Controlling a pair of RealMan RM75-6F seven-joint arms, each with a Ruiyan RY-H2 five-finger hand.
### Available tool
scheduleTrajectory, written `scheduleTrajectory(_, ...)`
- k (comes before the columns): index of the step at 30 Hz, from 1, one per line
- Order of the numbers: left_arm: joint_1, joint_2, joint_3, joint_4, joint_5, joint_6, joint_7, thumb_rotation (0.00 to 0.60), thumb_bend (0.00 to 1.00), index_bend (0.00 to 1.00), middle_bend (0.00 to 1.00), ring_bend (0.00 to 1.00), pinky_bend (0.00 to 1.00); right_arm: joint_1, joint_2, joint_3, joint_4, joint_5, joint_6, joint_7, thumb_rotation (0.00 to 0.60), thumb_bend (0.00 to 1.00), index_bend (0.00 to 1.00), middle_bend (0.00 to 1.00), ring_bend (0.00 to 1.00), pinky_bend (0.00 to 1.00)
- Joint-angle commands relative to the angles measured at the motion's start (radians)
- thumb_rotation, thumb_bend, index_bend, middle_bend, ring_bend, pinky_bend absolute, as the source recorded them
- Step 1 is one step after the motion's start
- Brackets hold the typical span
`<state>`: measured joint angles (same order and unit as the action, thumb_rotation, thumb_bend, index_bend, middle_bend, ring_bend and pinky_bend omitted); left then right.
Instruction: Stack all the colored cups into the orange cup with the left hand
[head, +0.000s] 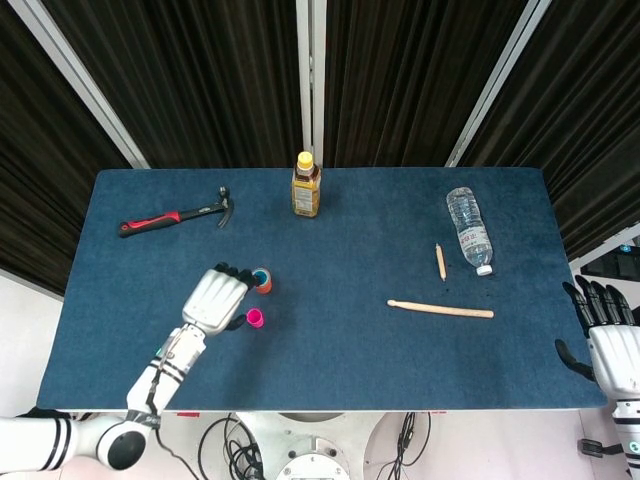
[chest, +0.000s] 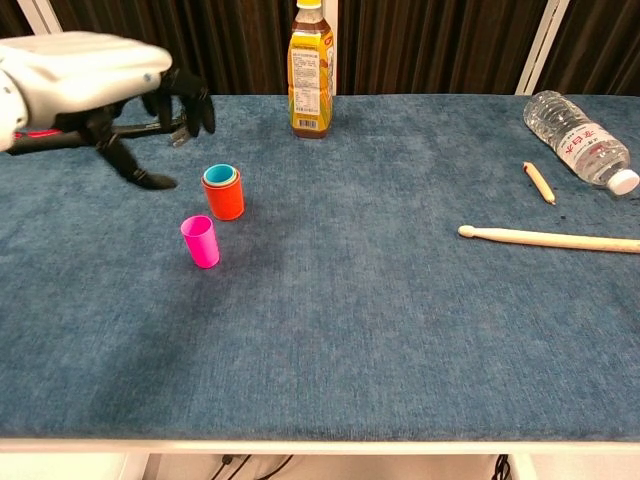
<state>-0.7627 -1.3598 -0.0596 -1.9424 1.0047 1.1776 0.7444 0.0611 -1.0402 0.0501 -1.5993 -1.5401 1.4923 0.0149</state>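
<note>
The left hand (chest: 95, 85) hangs over the blue table (chest: 400, 330) with nothing in it, fingers spread and pointing forward, just left of the orange cup (chest: 224, 195) and not touching it. In the chest view the hand is motion-blurred and its arm runs off the left edge, so the fingers are kinda hard to separate there; the head view shows the hand (head: 215, 299) from above, more clearly. The orange cup stands upright with a blue cup (chest: 219, 175) nested inside, only the blue rim and a pale one poking out. The pink cup (chest: 200, 241) stands upright by itself, just beside the orange one on the near side. The right hand (head: 605, 335) sits off the table's right edge in the head view, fingers straight and apart, holding nothing, its wrist cut off by the frame. Further back there's a hammer (head: 176, 213) (mostly hidden behind the left hand in the chest view), a juice bottle (chest: 310, 70) with its cap cropped, a water bottle (chest: 578, 137) lying down, a drumstick (chest: 550, 239) and a small pencil-like stick (chest: 539, 182).
</note>
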Motion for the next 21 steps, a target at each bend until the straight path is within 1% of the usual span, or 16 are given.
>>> scheduleTrajectory(1, 0.030, 0.006, 0.055, -0.015, 0.016, 0.015, 0.034, 0.600, 0.21, 0.33, 0.33, 0.34, 0.31, -0.001, -0.001, -0.001, -0.004, 0.002, 0.000, -0.004, 0.600, 0.28, 0.00, 0.00, 0.00, 0.00)
scheduleTrajectory(4, 0.033, -0.032, 0.070, 0.036, 0.037, 0.000, 0.032, 0.600, 0.21, 0.32, 0.33, 0.34, 0.32, -0.003, -0.005, -0.004, -0.005, 0.004, -0.001, -0.011, 0.600, 0.28, 0.00, 0.00, 0.00, 0.00)
scheduleTrajectory(9, 0.027, -0.101, 0.053, 0.136, 0.040, -0.025, 0.008, 0.600, 0.21, 0.30, 0.32, 0.34, 0.32, -0.008, -0.005, -0.008, -0.010, 0.001, 0.005, -0.024, 0.600, 0.28, 0.00, 0.00, 0.00, 0.00)
scheduleTrajectory(16, 0.030, -0.138, 0.053, 0.203, 0.058, -0.051, -0.017, 0.600, 0.21, 0.31, 0.32, 0.34, 0.32, -0.010, 0.000, -0.004, -0.004, 0.019, -0.001, -0.019, 0.600, 0.28, 0.00, 0.00, 0.00, 0.00)
scheduleTrajectory(21, 0.017, -0.165, 0.051, 0.243, 0.047, -0.092, -0.012, 0.600, 0.21, 0.33, 0.33, 0.34, 0.32, -0.006, -0.008, -0.005, 0.007, 0.023, -0.014, -0.012, 0.600, 0.28, 0.00, 0.00, 0.00, 0.00)
